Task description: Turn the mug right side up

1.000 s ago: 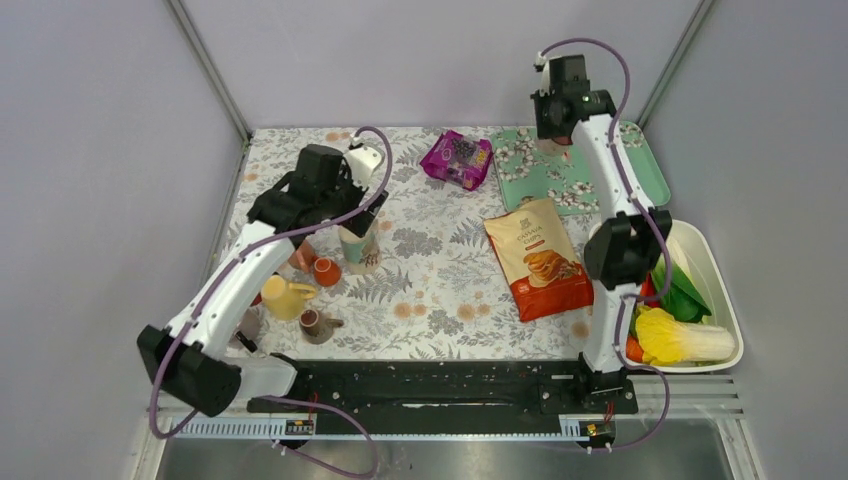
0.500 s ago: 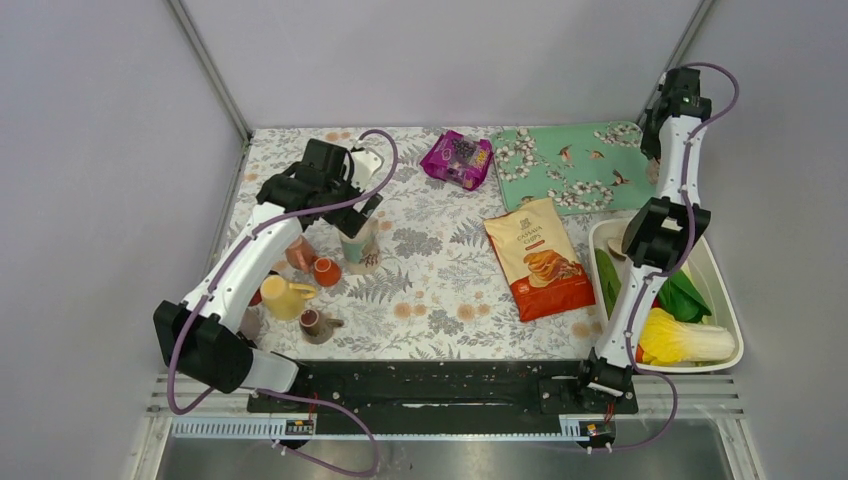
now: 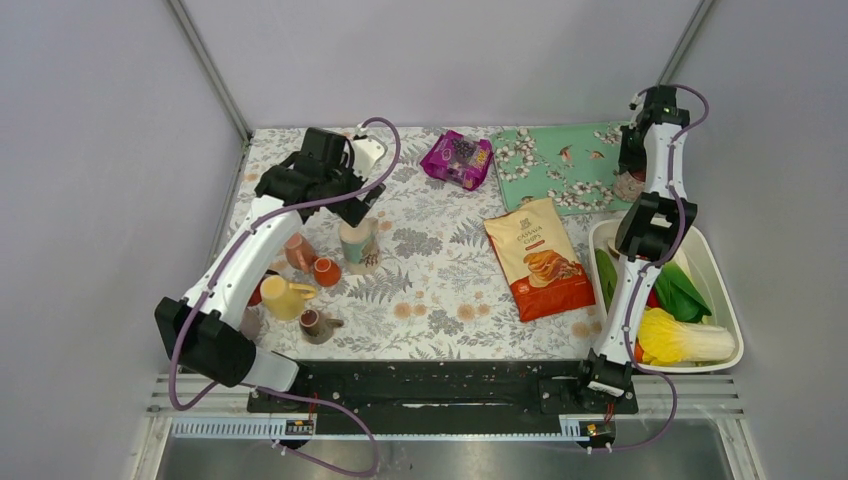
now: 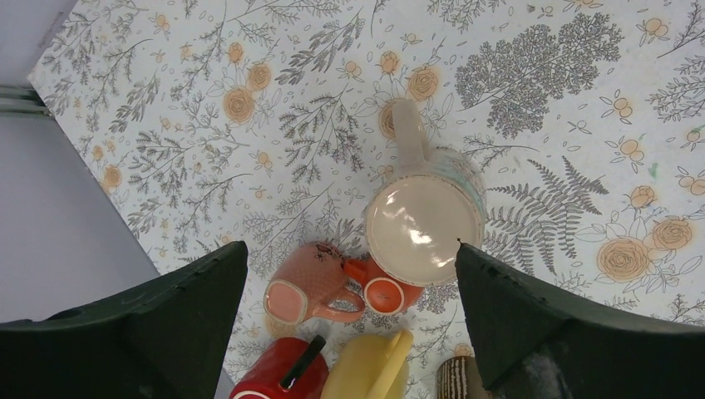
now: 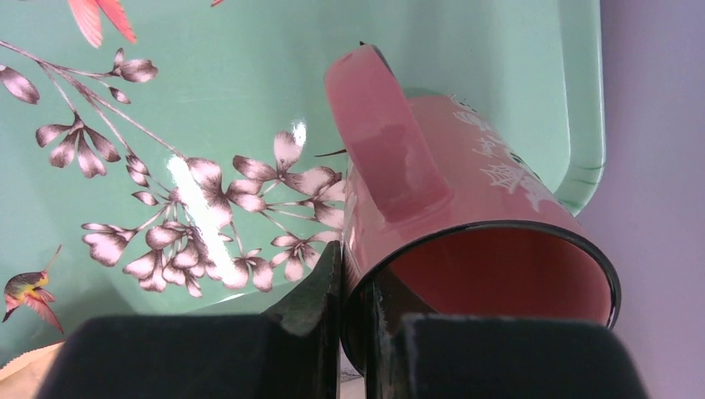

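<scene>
A pink mug [image 5: 465, 191] with white markings is tilted on its side over the green floral tray [image 5: 208, 83], its opening facing the wrist camera and its handle on top. My right gripper [image 5: 353, 274] is shut on its rim, one finger inside and one outside. From above, that gripper [image 3: 632, 175] is at the tray's [image 3: 560, 165] right edge. My left gripper [image 4: 349, 249] hangs open above a tall beige mug [image 4: 426, 229] standing on the flowered cloth. That mug's top shows as a glossy cream disc, and I cannot tell base from opening. The left gripper [image 3: 345, 195] holds nothing.
Close beside the beige mug [image 3: 358, 243] are a pink dotted mug [image 4: 303, 291], a small orange cup [image 4: 391, 293], a red mug [image 4: 274, 382], a yellow mug [image 4: 370, 374] and a striped brown cup [image 4: 457, 382]. A chips bag [image 3: 540, 260], a purple packet [image 3: 457, 158] and a white vegetable bin [image 3: 722, 290] lie further right.
The right arm swung from the tray's back middle out to its right edge with the pink mug. The left gripper hardly moved above the beige mug, staying open.
</scene>
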Available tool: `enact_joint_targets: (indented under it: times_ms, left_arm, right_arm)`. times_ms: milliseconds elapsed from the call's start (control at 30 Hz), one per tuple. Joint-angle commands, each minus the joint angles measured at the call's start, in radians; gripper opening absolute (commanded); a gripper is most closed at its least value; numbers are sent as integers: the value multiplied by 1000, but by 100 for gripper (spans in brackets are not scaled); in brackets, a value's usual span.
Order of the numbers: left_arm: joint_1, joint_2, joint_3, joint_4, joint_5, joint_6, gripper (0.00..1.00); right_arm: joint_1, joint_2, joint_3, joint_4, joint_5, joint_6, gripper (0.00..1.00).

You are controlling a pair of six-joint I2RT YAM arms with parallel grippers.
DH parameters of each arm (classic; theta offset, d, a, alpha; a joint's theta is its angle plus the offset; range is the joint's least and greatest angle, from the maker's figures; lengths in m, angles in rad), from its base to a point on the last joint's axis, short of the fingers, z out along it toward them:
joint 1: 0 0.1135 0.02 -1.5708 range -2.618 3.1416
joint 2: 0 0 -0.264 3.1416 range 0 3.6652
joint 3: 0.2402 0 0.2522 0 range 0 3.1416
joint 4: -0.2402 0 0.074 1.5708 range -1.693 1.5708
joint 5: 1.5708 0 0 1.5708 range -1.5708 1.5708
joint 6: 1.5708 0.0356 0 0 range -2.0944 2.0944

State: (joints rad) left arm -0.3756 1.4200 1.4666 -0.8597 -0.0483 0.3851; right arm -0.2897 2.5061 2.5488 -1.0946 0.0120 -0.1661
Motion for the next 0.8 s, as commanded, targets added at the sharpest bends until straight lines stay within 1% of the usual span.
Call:
enact_joint_targets:
  times_ms: [0,200,267,367,400,433,467,533,600,633,700,733,767]
  left_arm:
    - [2,13,39,23,21,7,99]
    - [2,27,48,22,42,-2,99]
    - [2,27,46,20,44,-6,99]
    - [1,28,40,20,74,10,99]
    - [1,30,40,19,79,21,99]
    - [2,31,41,18,84,31,99]
    - [2,34,47,11,94,43,99]
    - [0,43,76,-30,161,98,99]
    - [-6,58,113,-97,230,174,99]
    - [-20,69,127,-126,226,202,99]
    - [-66,108,162,-189,167,254,99]
    - [-94,140,188,-237,139,276,99]
    - [-116,174,213,-285,128,291,99]
  right_arm:
    - [-19,4,55,32,0,4,0]
    - [-42,16,68,1,145,49,0]
    - [-56,13,82,3,143,82,0]
    - [-68,8,78,30,70,103,0]
    - [-68,10,77,32,48,106,8]
    - [-68,8,77,38,26,107,22]
    - [-68,6,77,43,13,114,38]
    - [-68,-4,78,51,-8,121,60]
    - [-68,-20,80,60,-43,124,72]
    - [-68,-33,79,65,-54,126,77]
    - [-68,-61,76,71,-60,129,87]
    - [-68,-79,73,74,-65,129,95]
    - [-66,-98,68,75,-66,131,99]
